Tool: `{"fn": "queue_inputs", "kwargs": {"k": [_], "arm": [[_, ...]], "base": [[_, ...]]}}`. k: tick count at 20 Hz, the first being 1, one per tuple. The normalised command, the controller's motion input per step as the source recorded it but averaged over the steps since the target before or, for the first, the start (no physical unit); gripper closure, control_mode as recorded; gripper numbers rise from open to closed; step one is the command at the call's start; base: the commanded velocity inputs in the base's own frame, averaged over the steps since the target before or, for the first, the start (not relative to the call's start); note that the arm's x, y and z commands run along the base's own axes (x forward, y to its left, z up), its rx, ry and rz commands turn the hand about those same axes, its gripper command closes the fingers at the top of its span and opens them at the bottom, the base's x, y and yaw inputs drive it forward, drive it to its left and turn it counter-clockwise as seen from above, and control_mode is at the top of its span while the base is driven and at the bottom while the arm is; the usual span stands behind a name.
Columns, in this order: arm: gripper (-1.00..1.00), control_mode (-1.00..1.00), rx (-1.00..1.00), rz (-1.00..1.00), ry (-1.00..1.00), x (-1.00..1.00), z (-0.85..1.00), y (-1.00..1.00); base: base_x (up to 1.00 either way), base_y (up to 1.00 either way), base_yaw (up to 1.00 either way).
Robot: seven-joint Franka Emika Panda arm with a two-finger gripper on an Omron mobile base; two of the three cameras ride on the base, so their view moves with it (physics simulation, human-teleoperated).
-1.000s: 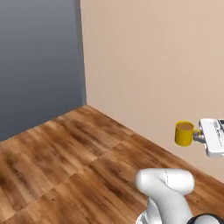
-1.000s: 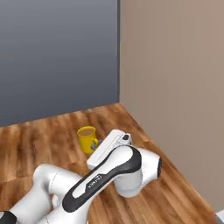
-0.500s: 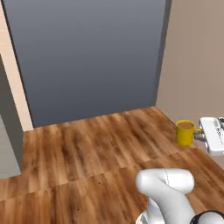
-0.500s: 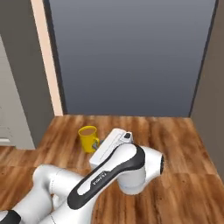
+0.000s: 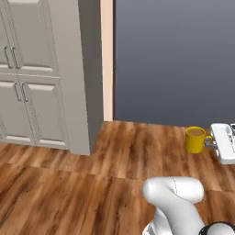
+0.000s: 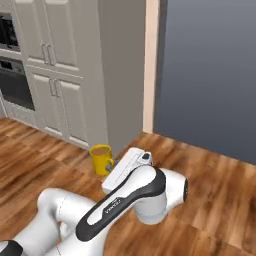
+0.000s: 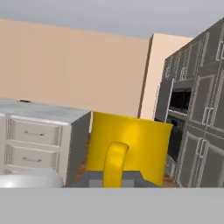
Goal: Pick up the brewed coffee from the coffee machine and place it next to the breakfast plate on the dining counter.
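The brewed coffee, a small yellow mug with brown liquid, hangs above the wooden floor. My gripper is shut on its side handle. In the right base view the mug sits just left of the white hand, with the gripper at its handle. In the hand view the mug is close up, its handle between the fingertips of the gripper. The coffee machine, the breakfast plate and the dining counter are out of view.
Tall pale grey cabinets stand at the left, with a built-in oven beyond them. A dark grey wall lies ahead. The hand view shows a drawer unit at the left. Wooden floor spreads around the base.
The whole picture has swung sideways, so the camera has turned: the beige wall slid out and the cabinets came in at the left. The mug stays held in the same place by the hand.
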Motion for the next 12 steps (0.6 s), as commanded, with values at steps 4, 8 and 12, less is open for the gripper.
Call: {"fn": "queue_inputs", "kwargs": {"k": [4,8,12], "arm": [[1.0,1.0,0.0,0.0,0.0,0.0,0.0,0.0],[1.0,1.0,0.0,0.0,0.0,0.0,0.0,0.0],[1.0,1.0,0.0,0.0,0.0,0.0,0.0,0.0]], "base": [[0.08,0.07,0.84],[0.14,0.11,0.81],[0.11,0.21,0.79]]}}
